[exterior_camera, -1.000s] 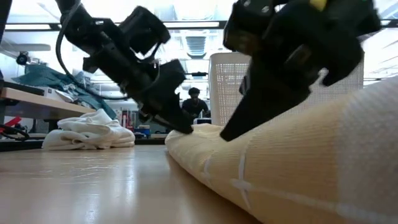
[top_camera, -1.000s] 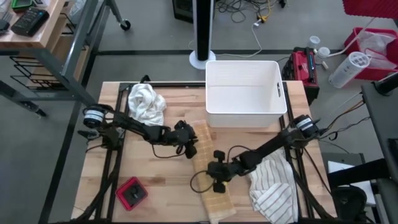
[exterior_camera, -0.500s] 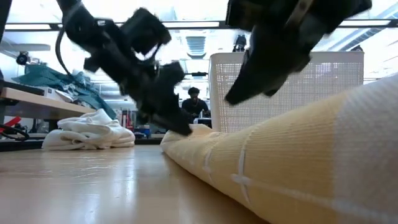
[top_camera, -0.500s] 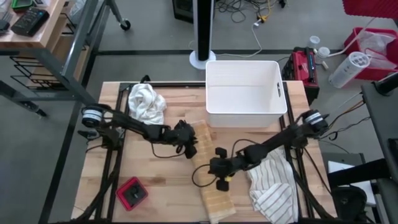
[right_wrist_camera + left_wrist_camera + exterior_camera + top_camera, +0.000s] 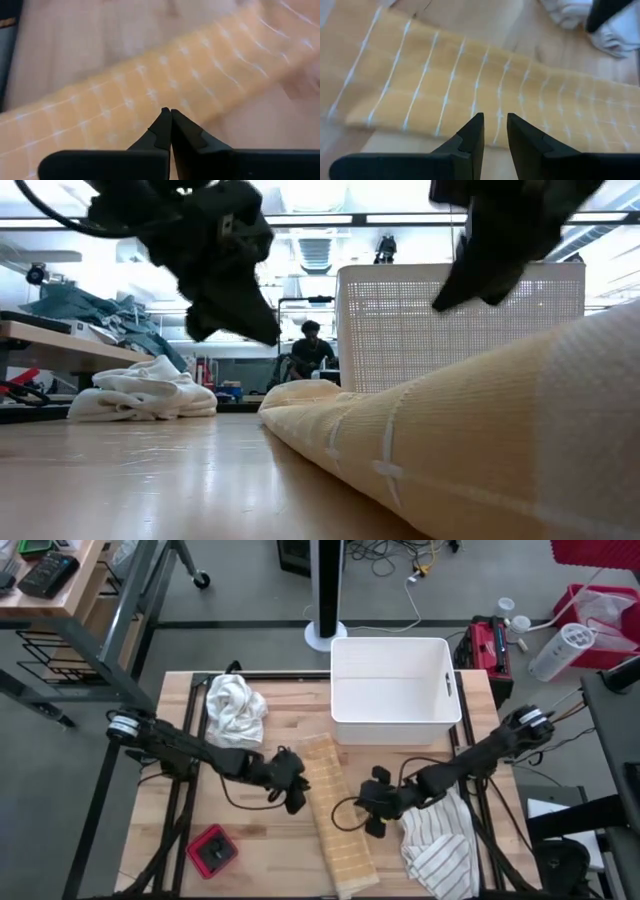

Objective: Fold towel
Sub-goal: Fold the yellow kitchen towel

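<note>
The yellow towel [image 5: 335, 815] with thin white stripes lies flat on the table as a long folded strip, running from just before the white basket to the near edge; it shows large in the low view [image 5: 450, 440]. My left gripper [image 5: 297, 795] hovers just left of the strip's far half, above the table; its fingers [image 5: 495, 125] stand slightly apart with nothing between them. On the strip's right side my right gripper [image 5: 368, 810] hovers too, its fingertips [image 5: 171, 112] shut together and empty. In the low view both grippers [image 5: 268, 332] [image 5: 442, 302] hang clear above the towel.
A white basket [image 5: 395, 690] stands at the far middle. A crumpled white cloth [image 5: 235, 705] lies far left, a striped white cloth [image 5: 440, 845] near right, a red and black object [image 5: 212, 850] near left. A person [image 5: 312, 350] sits far behind the table.
Both grippers have risen off the towel and drawn apart, the left toward the table's left edge, the right toward its right edge; the right one lifted first. The towel has stayed lying where it was.
</note>
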Motion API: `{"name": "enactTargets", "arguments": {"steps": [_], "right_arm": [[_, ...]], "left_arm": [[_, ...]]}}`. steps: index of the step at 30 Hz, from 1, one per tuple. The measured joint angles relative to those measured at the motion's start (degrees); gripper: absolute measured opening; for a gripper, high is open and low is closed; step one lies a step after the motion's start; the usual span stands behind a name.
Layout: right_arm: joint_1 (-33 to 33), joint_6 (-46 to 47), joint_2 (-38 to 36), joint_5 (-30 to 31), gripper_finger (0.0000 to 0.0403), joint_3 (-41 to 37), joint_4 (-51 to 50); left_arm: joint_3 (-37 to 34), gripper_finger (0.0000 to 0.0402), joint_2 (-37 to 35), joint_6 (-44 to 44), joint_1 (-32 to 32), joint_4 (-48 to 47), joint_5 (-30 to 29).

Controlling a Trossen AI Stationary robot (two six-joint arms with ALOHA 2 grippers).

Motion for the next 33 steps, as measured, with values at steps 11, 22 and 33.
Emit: {"name": "enactTargets", "arguments": {"steps": [11, 22, 33], "right_arm": [[-0.13, -1.88, 5.71, -0.08, 0.0, -3.32, 9.26], [-0.42, 0.6, 14.53, -0.55, 0.0, -4.67, 13.14], [-0.62, 1.67, 10.27, -3.48, 0.0, -4.66, 13.62]], "left_arm": [[-0.07, 0.0075, 8.06, 0.38, -2.76, 16.01, -1.42], [0.0, 0.0075, 18.61, -4.36, -2.74, 18.31, -0.98], [-0.18, 0.0075, 17.31, -5.66, -2.68, 17.59, 2.05]]}}
